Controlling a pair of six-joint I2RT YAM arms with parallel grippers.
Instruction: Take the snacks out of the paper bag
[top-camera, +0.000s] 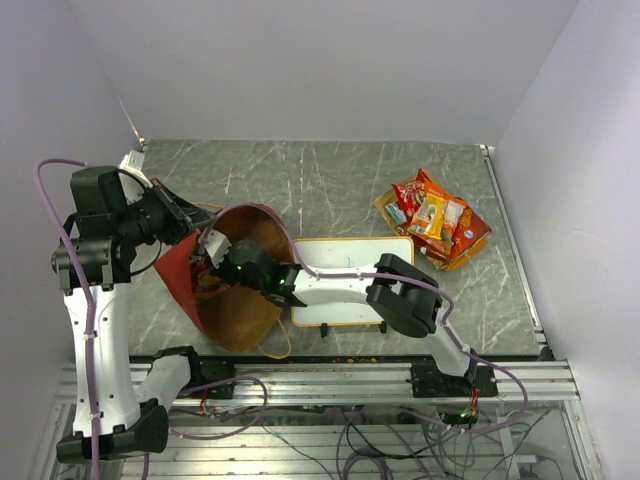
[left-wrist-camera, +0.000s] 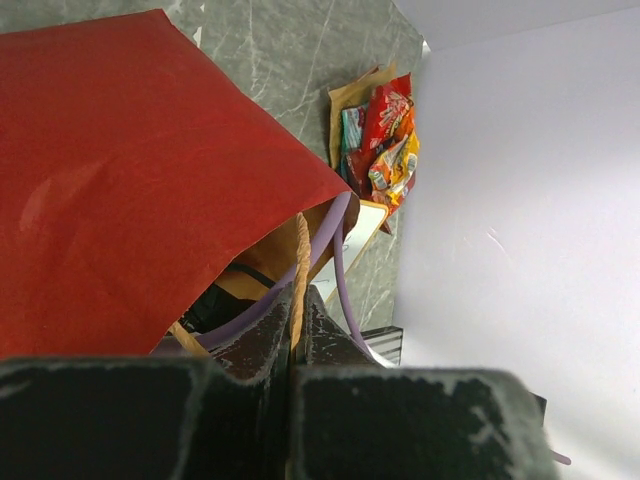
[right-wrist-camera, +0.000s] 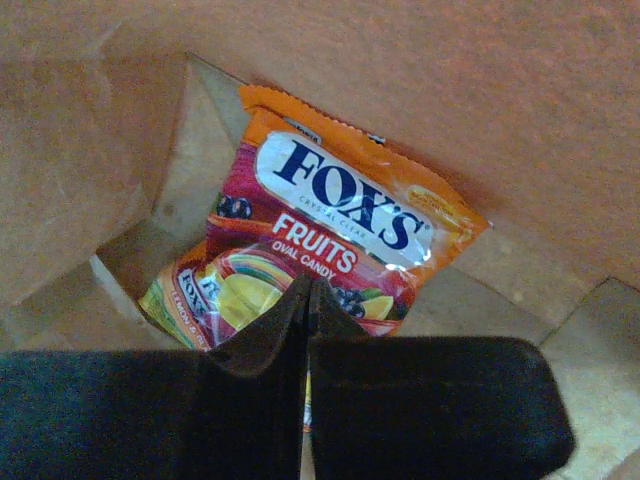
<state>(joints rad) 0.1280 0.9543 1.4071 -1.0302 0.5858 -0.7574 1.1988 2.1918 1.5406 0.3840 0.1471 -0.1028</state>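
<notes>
The paper bag (top-camera: 182, 272) lies on its side, red outside (left-wrist-camera: 130, 170) and brown kraft inside (right-wrist-camera: 90, 170), with its mouth toward the right. My left gripper (left-wrist-camera: 297, 300) is shut on its thin tan handle (left-wrist-camera: 299, 255) and holds that edge up. My right gripper (right-wrist-camera: 308, 292) is deep inside the bag. It is shut, its tips empty in front of an orange Fox's Fruits candy packet (right-wrist-camera: 335, 215) that lies on the bag's bottom. Several more snacks (top-camera: 435, 218) lie in a pile at the far right of the table, outside the bag.
A framed whiteboard (top-camera: 350, 262) lies flat between the bag and the snack pile, under my right forearm (top-camera: 330, 288). White walls close in the table at the back and right. A purple cable (left-wrist-camera: 335, 240) runs past the bag's mouth.
</notes>
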